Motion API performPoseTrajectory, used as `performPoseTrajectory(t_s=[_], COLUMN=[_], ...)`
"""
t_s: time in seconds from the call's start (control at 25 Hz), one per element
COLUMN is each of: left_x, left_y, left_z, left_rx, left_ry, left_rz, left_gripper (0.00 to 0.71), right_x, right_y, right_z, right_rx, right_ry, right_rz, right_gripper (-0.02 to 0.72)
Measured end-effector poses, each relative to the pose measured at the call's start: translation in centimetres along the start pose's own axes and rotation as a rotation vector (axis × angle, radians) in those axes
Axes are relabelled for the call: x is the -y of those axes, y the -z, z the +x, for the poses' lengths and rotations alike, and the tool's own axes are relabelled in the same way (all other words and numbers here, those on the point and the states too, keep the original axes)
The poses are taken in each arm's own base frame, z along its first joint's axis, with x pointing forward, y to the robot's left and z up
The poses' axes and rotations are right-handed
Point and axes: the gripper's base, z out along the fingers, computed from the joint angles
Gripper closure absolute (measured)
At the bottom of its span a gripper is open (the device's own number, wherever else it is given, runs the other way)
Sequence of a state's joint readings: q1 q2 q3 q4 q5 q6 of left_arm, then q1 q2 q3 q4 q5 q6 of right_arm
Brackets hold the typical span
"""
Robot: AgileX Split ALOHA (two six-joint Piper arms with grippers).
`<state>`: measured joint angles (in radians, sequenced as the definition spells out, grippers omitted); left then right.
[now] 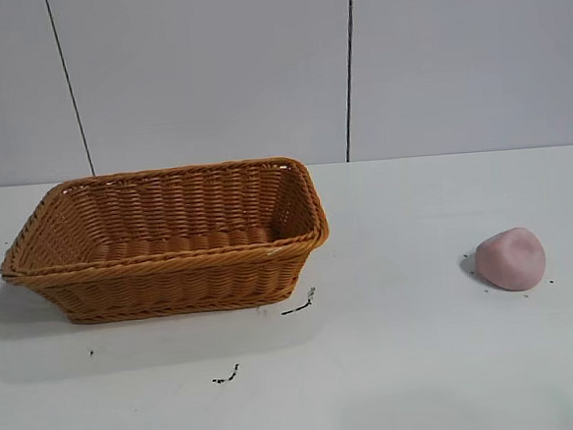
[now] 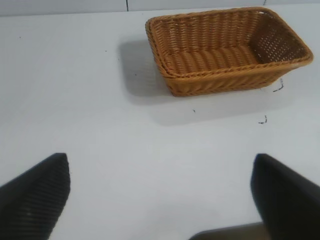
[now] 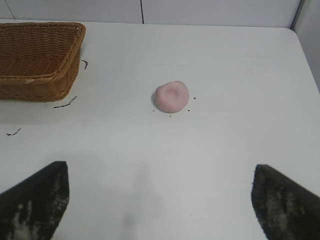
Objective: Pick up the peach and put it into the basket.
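The peach [image 1: 511, 258], a small dusty-pink lump, lies on the white table at the right; it also shows in the right wrist view [image 3: 171, 96]. The orange-brown wicker basket [image 1: 163, 273] stands empty at the left, also in the left wrist view [image 2: 220, 82] and the right wrist view [image 3: 35, 75]. Neither arm shows in the exterior view. My right gripper [image 3: 160, 197] is open and empty, well short of the peach. My left gripper [image 2: 160, 195] is open and empty, well back from the basket.
Small black marks [image 1: 299, 306] lie on the table beside the basket's right front corner, and another [image 1: 226, 377] lies nearer the front. A white panelled wall [image 1: 208, 73] stands behind the table. The table's right edge [image 3: 305, 60] shows in the right wrist view.
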<state>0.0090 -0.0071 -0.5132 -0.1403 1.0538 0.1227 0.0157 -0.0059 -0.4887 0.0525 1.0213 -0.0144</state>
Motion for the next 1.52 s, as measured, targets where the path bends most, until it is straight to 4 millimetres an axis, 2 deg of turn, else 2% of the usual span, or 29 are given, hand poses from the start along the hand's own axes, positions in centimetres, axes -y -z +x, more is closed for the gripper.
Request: performPoseTrajectory(t_s=[0.36,0.48,0.64,0.8,0.92,1.08,1.2,1.36,1.52], left_x=[0.0,0.0,0.0,0.0,0.0,0.0,0.0,0.0,0.0], left_y=[0.0,0.0,0.0,0.0,0.0,0.0,0.0,0.0,0.0], left_z=[0.0,0.0,0.0,0.0,0.0,0.0,0.0,0.0,0.0], left_rx=[0.0,0.0,0.0,0.0,0.0,0.0,0.0,0.0,0.0], left_ry=[0.0,0.0,0.0,0.0,0.0,0.0,0.0,0.0,0.0], left_rz=[0.0,0.0,0.0,0.0,0.0,0.0,0.0,0.0,0.0], left_gripper=[0.016,0.016,0.016,0.016,0.016,0.016,0.016,0.016,0.016], right_x=[0.0,0.0,0.1,0.2,0.3,0.6,0.8,1.1,1.4], right_y=[0.0,-0.5,-2.7,-6.3,-10.0,-15.9,-20.8,-27.1,-32.7], right_z=[-0.3,-1.6,-4.7,-8.0,-10.2,-12.3,-12.8,-12.2,-10.2], right_rx=[-0.002,-0.051,-0.191,-0.34,-0.432,-0.519,-0.589,-0.696,-0.787], right_ry=[0.0,-0.003,-0.009,-0.017,-0.022,-0.031,-0.035,-0.043,-0.048], right_rz=[0.0,0.0,0.002,0.004,0.006,0.009,0.012,0.016,0.019], right_gripper=[0.015,0.015,0.015,0.015,0.015,0.015,0.015,0.015,0.015])
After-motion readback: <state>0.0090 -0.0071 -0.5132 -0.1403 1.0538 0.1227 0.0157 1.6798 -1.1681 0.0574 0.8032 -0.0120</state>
